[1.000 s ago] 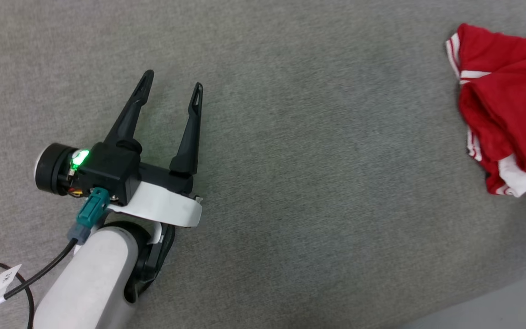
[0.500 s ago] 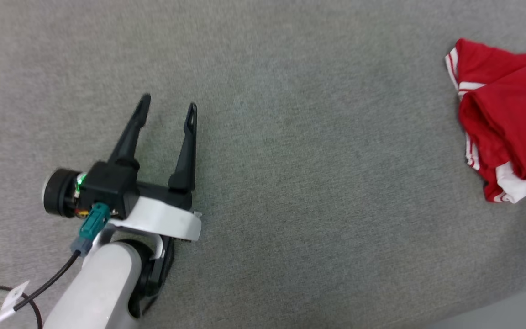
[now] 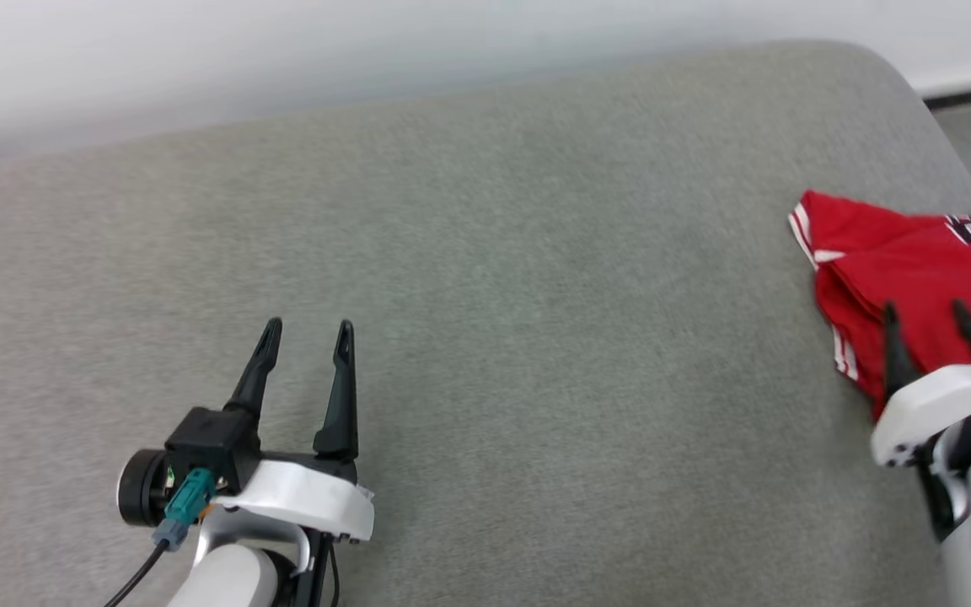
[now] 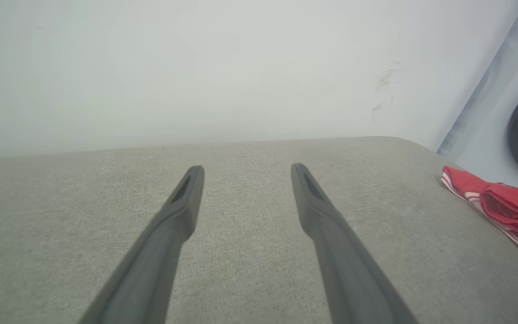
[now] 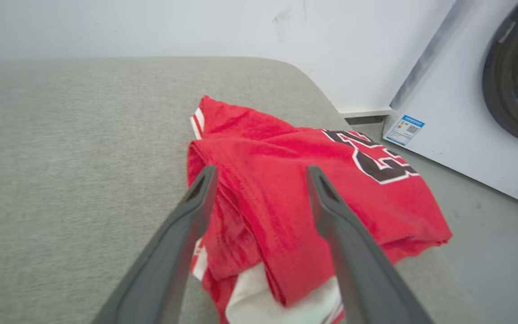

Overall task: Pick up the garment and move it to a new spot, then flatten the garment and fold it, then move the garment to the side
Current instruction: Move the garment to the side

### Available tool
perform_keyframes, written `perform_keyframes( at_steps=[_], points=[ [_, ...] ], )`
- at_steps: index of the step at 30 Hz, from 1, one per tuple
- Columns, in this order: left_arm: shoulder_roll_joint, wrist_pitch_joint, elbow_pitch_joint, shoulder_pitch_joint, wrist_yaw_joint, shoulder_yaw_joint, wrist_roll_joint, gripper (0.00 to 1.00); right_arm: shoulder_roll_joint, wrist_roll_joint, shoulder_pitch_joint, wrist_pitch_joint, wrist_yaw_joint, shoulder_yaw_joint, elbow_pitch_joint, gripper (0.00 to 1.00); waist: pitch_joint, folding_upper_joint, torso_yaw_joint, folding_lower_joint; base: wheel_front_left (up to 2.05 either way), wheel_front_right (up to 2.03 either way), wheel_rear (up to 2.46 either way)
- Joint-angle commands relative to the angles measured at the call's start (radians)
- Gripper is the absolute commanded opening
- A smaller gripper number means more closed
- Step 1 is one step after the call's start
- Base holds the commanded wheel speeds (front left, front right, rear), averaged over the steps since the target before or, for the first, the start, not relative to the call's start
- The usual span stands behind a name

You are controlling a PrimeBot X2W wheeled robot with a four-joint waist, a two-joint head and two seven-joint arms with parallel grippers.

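Garment: loosely bunched heap at right end of grey fabric-covered surface, by its rounded corner. Striped-trim corner points to the far side; white sleeve at near end; lettering toward right edge. In right wrist view its long axis runs near-to-far, roughly along the fingers

Right gripper: spread, fingers either side of a red fold; contact cannot be told

Left gripper: spread, over bare surface, well apart from the garment

White wall behind. White appliance with dark round door on grey floor
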Motion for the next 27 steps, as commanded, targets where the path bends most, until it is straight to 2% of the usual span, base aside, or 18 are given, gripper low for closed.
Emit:
perform_keyframes(
  at_steps=[1, 6, 11, 19, 27],
  points=[
    [-0.001, -0.008, 0.012, 0.023, 0.005, 0.005, -0.006, 1.0, 0.023, 0.027, 0.045, -0.006, -0.001, 0.038, -0.054, 1.0, -0.062, 0.0, 0.065, 0.0001, 0.0, 0.0, 0.0],
    [-0.002, -0.021, 0.039, 0.057, 0.008, 0.025, -0.021, 1.0, 0.062, 0.106, 0.159, -0.001, -0.001, 0.136, -0.224, 1.0, -0.108, 0.0, 0.122, 0.0001, 0.0, 0.0, 0.0],
    [0.011, -0.03, 0.056, 0.096, 0.014, 0.048, -0.025, 1.0, 0.071, 0.145, 0.275, 0.035, -0.001, 0.194, -0.417, 1.0, -0.149, 0.0, 0.154, 0.0001, 0.0, 0.0, 0.0],
    [0.016, -0.034, 0.084, 0.157, 0.014, 0.048, -0.019, 1.0, 0.097, 0.151, 0.477, 0.136, -0.001, 0.217, -0.688, 1.0, -0.214, 0.0, 0.166, 0.0001, 0.0, 0.0, 0.0],
    [0.006, -0.035, 0.088, 0.177, 0.011, 0.04, -0.022, 1.0, 0.122, 0.166, 0.586, 0.197, -0.001, 0.215, -0.824, 1.0, -0.233, 0.0, 0.16, 0.0001, 0.0, 0.0, 0.0]
  ],
)
